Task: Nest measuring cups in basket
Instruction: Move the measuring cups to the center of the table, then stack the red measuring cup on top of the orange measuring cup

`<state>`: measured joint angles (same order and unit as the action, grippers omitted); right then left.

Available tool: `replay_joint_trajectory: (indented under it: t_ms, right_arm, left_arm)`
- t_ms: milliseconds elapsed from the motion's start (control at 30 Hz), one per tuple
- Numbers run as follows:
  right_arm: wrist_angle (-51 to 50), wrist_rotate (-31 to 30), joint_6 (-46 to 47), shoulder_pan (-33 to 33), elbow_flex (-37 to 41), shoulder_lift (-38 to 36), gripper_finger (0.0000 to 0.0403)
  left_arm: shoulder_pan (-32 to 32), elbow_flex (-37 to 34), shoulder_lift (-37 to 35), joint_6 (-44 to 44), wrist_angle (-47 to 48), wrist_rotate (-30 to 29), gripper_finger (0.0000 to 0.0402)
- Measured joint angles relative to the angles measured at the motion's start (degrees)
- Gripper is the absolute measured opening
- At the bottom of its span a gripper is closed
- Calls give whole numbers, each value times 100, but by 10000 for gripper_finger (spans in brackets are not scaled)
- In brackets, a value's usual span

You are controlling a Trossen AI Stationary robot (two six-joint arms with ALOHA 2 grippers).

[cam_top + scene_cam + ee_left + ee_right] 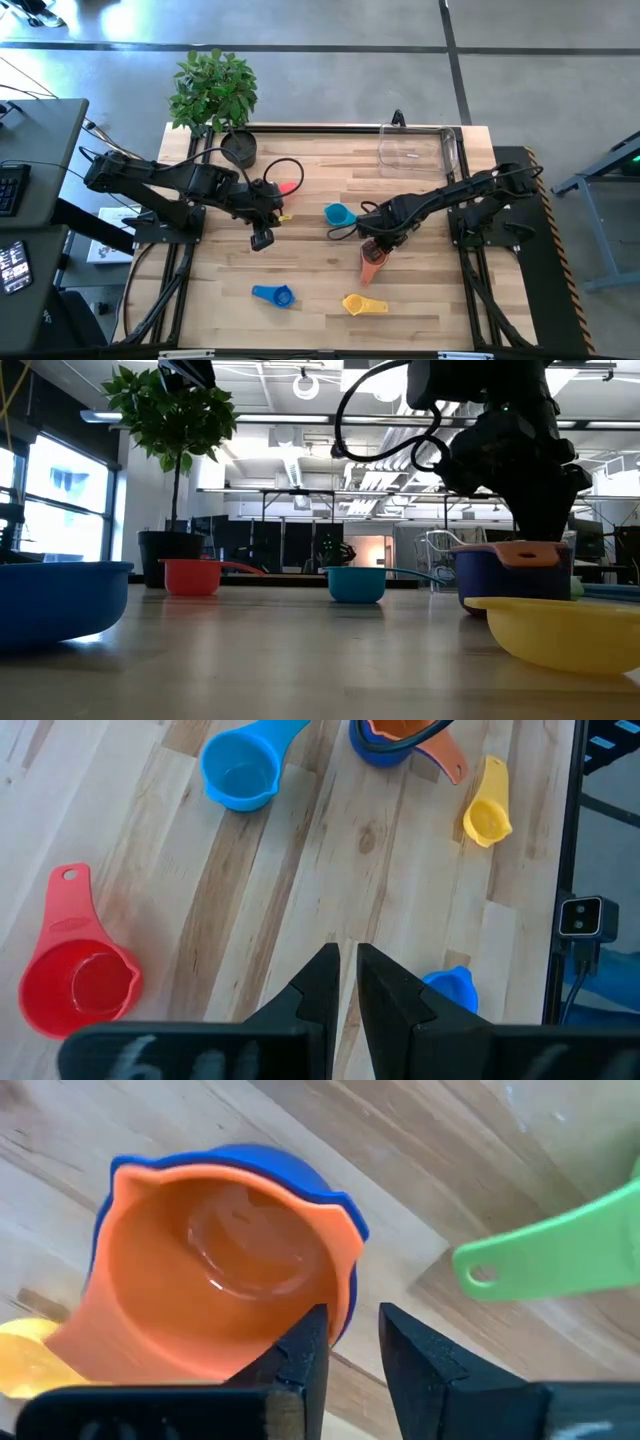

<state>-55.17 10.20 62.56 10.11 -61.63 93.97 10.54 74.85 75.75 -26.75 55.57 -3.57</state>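
Note:
My right gripper (pixel 352 1348) stands over the orange cup (pixel 215 1275), which sits nested in a dark blue-purple cup (pixel 335 1200) on the table right of centre (pixel 372 262). A green cup's handle (pixel 560 1260) lies beside that stack. My left gripper (pixel 347 988) hovers shut and empty above bare wood (pixel 263 238), left of centre. The red cup (pixel 290 187), teal cup (pixel 340 213), blue cup (pixel 273 294) and yellow cup (pixel 364 304) rest upright on their bases. The clear basket (pixel 418 147) stands at the far right edge. My right gripper has let go of the nested cups' wall (pixel 340 1325), on the side away from the orange handle. One finger (pixel 305 1355) stands inside the orange cup, the other outside the dark wall. The stack sits upright with its base on the table (pixel 505 575).
A black round pot (pixel 238 148) with a leafy plant (pixel 212 88) stands at the table's far left. Bare wood lies between the scattered cups and in front of the basket. Cables trail from both arms over the table.

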Motion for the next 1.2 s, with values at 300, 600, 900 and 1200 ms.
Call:
replay_joint_trajectory:
  t_ms: [300,600,900,1200]
  right_arm:
    - [-834,-110,-121,0,-409,2,84]
    - [-945,-633,-998,-66,-1332,2,84]
    - [-1545,-1708,-2828,-540,-2793,2,84]
    - [-1900,-1954,-4855,-1334,-4216,2,84]
  left_arm:
    - [0,0,0,-1,0,-1,30]
    - [0,0,0,-546,48,-2,30]
    - [-1,-155,0,-2318,307,-290,30]
    - [-365,-877,0,-2359,281,-363,30]
